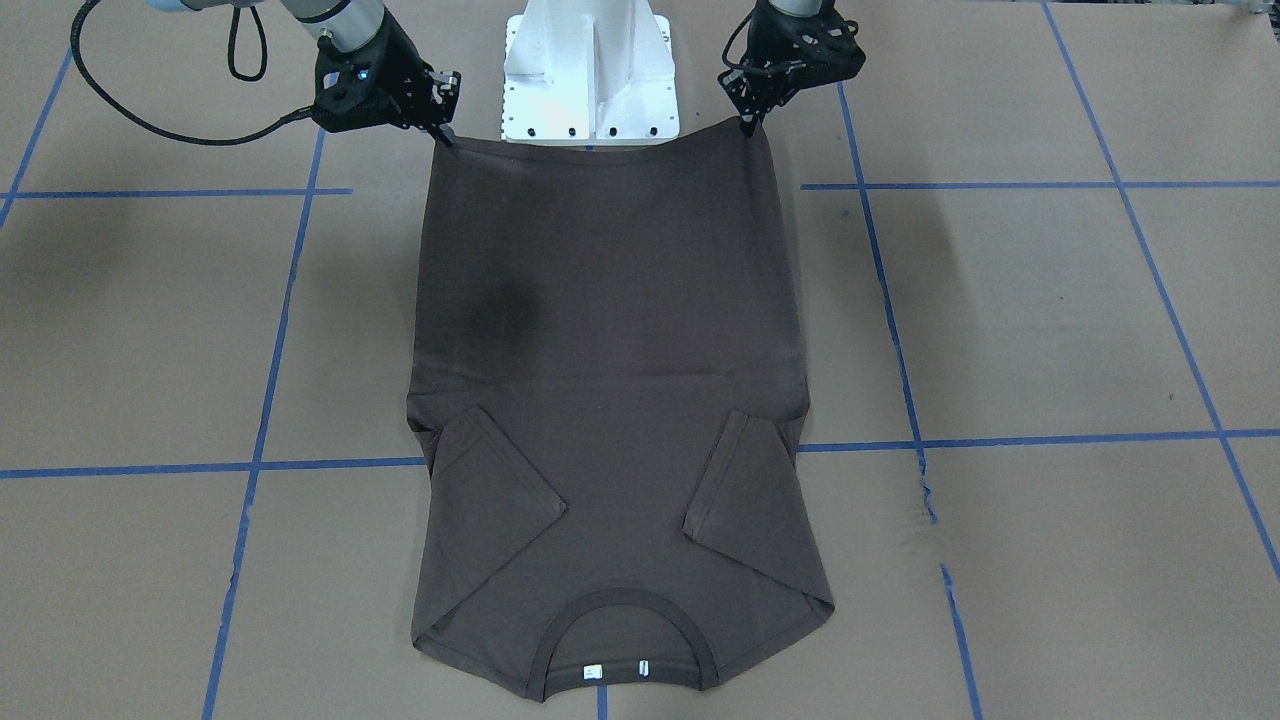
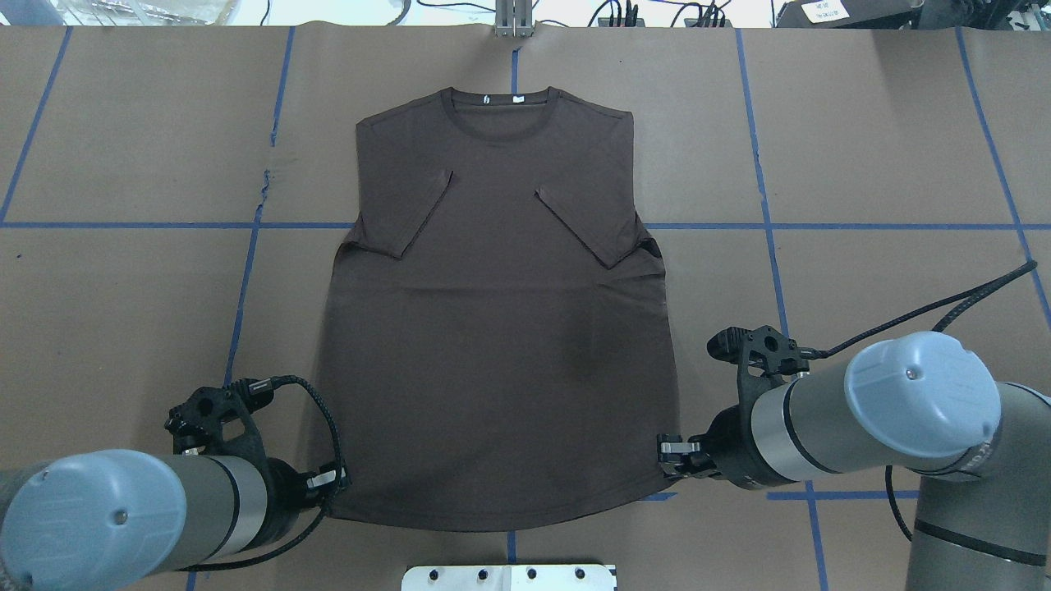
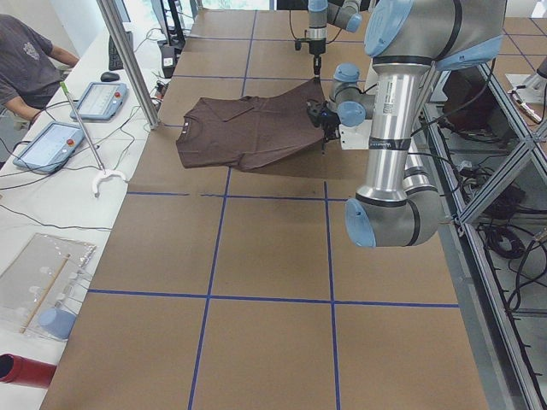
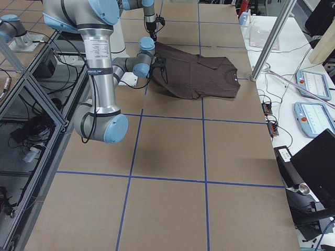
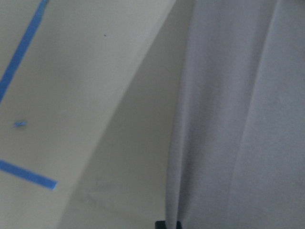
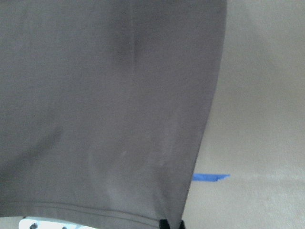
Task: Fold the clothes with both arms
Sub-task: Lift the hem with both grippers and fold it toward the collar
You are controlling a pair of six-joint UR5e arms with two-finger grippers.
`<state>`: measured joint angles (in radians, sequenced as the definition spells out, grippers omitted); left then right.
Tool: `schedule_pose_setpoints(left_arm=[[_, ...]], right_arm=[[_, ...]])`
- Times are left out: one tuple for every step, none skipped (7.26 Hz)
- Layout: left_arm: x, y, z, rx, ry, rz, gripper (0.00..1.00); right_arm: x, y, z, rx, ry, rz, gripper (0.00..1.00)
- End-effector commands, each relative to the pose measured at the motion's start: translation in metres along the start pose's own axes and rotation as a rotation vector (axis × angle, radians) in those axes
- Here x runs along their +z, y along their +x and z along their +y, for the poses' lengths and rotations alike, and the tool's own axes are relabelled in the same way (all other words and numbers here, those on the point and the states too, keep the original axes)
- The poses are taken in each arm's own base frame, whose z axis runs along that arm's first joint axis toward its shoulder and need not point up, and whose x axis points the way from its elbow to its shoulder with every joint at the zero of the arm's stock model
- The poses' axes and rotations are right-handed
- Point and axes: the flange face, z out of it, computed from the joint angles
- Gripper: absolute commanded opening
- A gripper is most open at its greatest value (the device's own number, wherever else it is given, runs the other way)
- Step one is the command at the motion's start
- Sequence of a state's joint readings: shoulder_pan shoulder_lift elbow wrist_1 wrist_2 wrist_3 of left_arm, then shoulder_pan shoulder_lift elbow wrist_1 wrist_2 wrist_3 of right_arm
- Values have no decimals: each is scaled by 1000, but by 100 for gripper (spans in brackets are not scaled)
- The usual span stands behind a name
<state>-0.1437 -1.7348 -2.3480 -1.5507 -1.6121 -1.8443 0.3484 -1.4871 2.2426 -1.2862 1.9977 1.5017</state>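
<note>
Jaws of left arm (image 2: 123, 517), right arm (image 2: 887, 410) clamp T-shirt (image 2: 493, 328) hem corners

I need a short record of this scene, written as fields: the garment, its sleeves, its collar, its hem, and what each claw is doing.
garment: dark brown T-shirt spread on the table
sleeves: both folded inward over the chest
collar: at the end away from the robot
hem: at the robot's end, lifted off the table
left claw: shut on one hem corner
right claw: shut on the other hem corner
</note>
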Motion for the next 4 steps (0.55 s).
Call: schedule_pose_setpoints(left_arm=[[-40,-8,39,58,-81,-2,0],[-53,-10,38,64,-100,-4,0],[-60,-8,24,64,-89,3,0],[-62,-4,0,102,-42,10,0]], right_arm=[[-35,13,31,-9,-143,-26,0],[-38,10,30,-11,-136,-35,0],[-41,13,18,-1,-105,-34,0],[-49,11,-5,-42,-50,-48,0]])
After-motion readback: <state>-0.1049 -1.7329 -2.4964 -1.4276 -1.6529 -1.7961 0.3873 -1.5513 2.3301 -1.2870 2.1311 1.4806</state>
